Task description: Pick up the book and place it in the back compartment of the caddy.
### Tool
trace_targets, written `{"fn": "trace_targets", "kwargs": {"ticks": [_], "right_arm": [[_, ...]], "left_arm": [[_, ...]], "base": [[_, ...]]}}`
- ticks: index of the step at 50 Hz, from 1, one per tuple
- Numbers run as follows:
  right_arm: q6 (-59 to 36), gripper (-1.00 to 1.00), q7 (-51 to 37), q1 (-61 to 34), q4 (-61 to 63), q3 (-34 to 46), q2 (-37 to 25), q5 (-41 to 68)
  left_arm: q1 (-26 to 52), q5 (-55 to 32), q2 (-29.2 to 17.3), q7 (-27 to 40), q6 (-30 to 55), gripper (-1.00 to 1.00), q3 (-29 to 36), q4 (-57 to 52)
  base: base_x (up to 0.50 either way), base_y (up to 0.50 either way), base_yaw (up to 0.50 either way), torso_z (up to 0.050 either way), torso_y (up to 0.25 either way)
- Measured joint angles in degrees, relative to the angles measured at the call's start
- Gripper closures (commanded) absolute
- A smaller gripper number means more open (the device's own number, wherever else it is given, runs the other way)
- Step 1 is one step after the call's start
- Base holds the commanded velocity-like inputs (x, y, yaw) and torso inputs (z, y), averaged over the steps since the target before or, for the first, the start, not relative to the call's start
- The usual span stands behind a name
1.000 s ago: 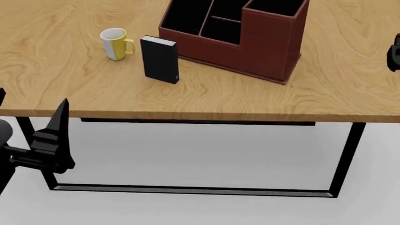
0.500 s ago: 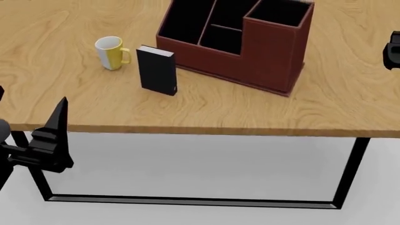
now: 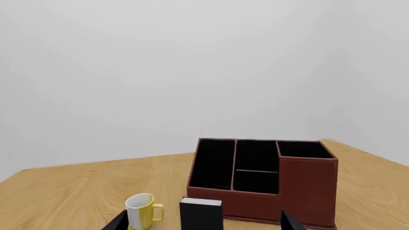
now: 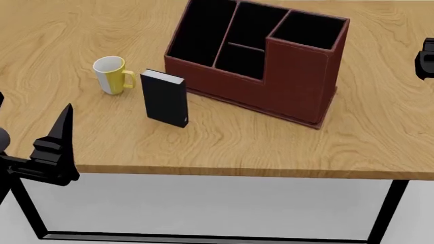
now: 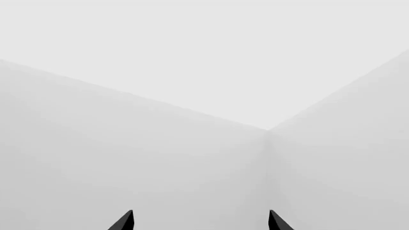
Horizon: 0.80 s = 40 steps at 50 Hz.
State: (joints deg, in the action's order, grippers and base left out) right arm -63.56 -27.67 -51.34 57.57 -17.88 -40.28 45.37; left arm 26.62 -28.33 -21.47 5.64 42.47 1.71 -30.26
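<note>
Bright even light, sharp, faint shadows

Book (image 3: pixel 200 214) and mug (image 3: pixel 142 211) cropped at the base in the left wrist view. Only two jaw tips seen of each gripper there and in the right wrist view. Right gripper (image 4: pixel 426 59) mostly cut off by the head view's edge.

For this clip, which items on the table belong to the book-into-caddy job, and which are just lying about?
Part of the job:
- book, standing upright on the table, ungrasped
- caddy
- back compartment of the caddy, nothing in it
- left gripper, jaws apart, at the table edge

Just lying about:
- yellow-and-white mug, beside the book
- wooden table, only the support surface
</note>
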Motion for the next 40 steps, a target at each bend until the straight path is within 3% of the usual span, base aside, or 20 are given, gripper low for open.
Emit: {"fn": "trace_targets", "kwargs": {"ticks": [40], "right_arm": [[2.2, -1.00, -3.0, 1.2, -0.4, 0.1, -2.4, 3.6]], "left_arm": [[0.1, -1.9, -0.1, 0.2, -1.0, -1.00, -1.1, 0.0]], "base": [[0.34, 0.00, 0.00, 0.000, 0.001]]}}
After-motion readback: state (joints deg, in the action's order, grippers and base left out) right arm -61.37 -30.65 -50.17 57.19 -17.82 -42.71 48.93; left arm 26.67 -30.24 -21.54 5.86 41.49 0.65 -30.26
